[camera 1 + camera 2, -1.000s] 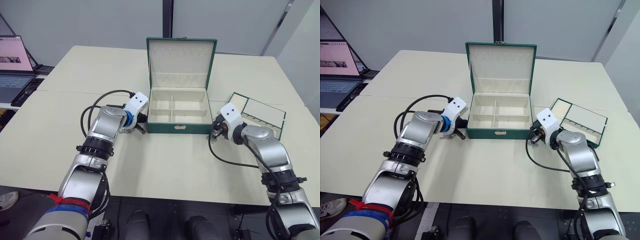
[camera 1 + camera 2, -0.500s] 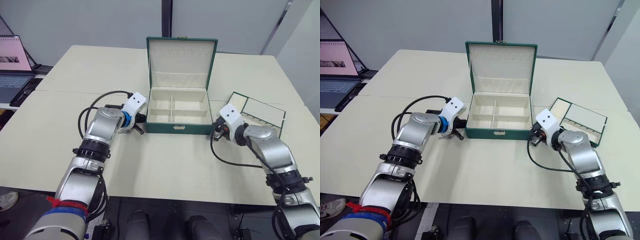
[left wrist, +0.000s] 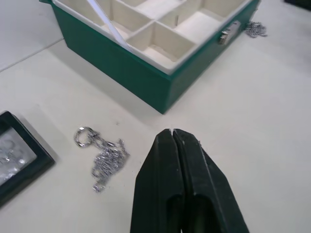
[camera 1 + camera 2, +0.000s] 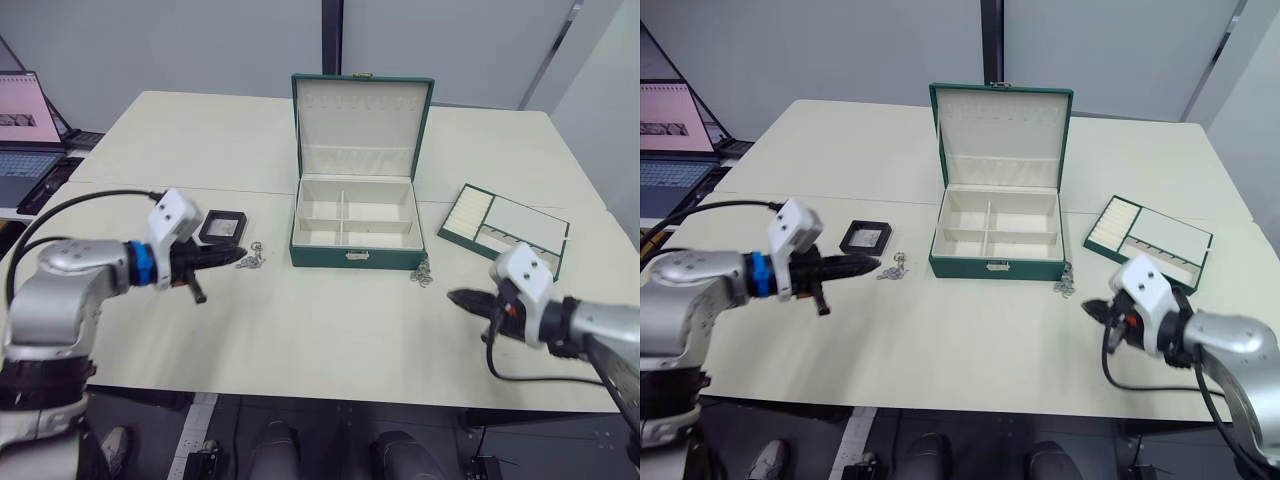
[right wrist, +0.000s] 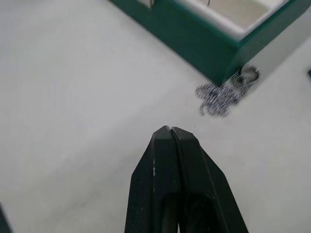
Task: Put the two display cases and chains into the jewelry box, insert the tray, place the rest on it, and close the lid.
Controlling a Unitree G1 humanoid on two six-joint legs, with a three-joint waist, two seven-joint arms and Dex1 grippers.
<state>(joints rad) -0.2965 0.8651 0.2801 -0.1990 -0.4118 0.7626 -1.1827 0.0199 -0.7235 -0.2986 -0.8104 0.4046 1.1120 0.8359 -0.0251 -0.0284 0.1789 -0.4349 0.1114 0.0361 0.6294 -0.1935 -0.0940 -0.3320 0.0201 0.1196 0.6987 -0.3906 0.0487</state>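
Lying just beyond the pressed-together left end effector [image 3: 171, 132], a chain [image 3: 102, 156] rests beside the jewelry box [image 3: 146, 77].

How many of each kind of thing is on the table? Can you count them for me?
Green jewelry box with its lid up: 1
Tray: 1
Black display cases: 2
Silver chains: 2, one left of the box, one right
Total: 6

A wide cream bench [image 4: 330, 330] spans the frame. Behind it stand pale grey wall panels [image 4: 180, 45] split by a dark post [image 4: 332, 35]. An open laptop [image 4: 22, 135] sits at far left.
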